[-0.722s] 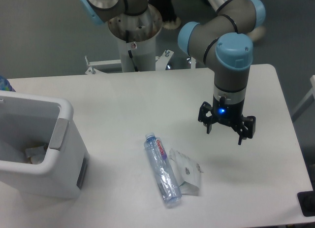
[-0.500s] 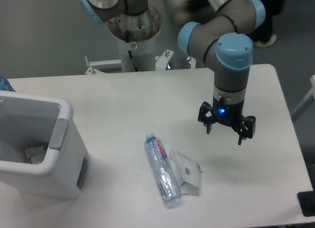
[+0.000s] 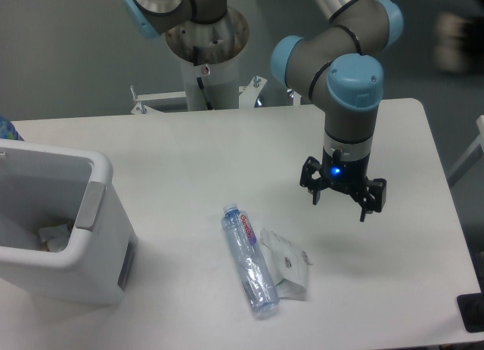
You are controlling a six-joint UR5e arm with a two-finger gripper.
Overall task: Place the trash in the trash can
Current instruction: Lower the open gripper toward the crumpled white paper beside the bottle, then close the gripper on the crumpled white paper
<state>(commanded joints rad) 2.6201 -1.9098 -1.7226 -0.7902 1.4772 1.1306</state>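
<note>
your gripper (image 3: 341,202) hangs above the white surface (image 3: 197,153) with its fingers (image 3: 364,212) spread apart and nothing between them, off to the right of the trash and a little behind it. the crushed clear bottle (image 3: 249,261) lies on its side near the front of the surface, cap end pointing away from you, and the crumpled wrapper (image 3: 286,264) sits touching its right flank. the trash can (image 3: 64,227) stands at the left edge, well apart from both, with some scraps already showing inside. for this step, bring the gripper over the bottle's middle and turn the wrist so the fingers straddle it across its narrow width, not along its length; descend straight, and keep the right finger from snagging the wrapper. the bottle will likely give and slip under pressure, so close firmly. the bottle's label carries red lettering, too small to read here.
</note>
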